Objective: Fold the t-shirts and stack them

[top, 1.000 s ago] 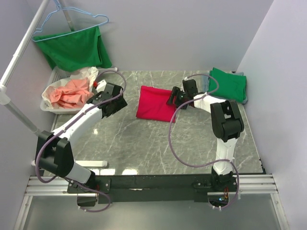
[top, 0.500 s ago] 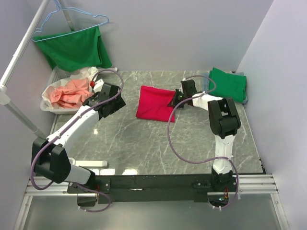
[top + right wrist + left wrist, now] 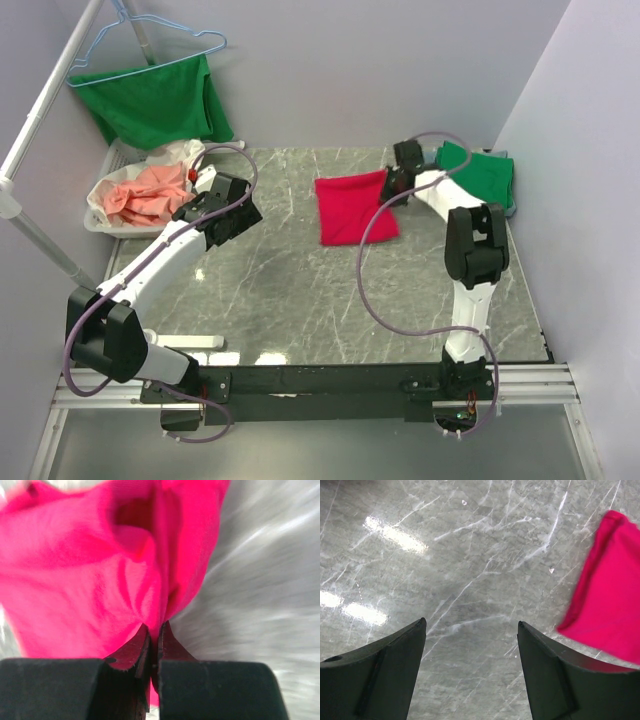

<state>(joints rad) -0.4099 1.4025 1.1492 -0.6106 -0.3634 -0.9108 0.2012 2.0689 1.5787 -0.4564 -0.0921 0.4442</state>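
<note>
- Table [image 3: 300, 300] of grey marble carries the red and the folded green t-shirts and lies bare under the left pincer [image 3: 245, 215].
- Red t-shirt [image 3: 352, 205]: folded to a rough rectangle and moving to the right, its gripped edge lifted. It spreads out ahead of the right pincer [image 3: 393, 188], with its nearest edge bunched up between the tips. From the left pincer it sits ahead and off to the right, well apart.
- Green t-shirt [image 3: 480, 180]: folded, near the right pincer on the side away from the red one. A grey strip shows at its outer edge, probably the grey t-shirt [image 3: 512, 203] underneath.
- Right pincer [image 3: 154, 635]: clamped tight on a pinch of the red t-shirt [image 3: 90, 580], with no gap between the jaws.
- Left pincer [image 3: 471, 630]: spread wide, gripping nothing, hovering over bare table.
- Step in hand, by the look of it: stacking. The red t-shirt is already folded and gripped at the edge that faces the green pile.
- That edge is already being lifted off the table; the next move calls for carrying it over the green t-shirt and laying it down square. A one-edge grip may let the folded layers slip open.
</note>
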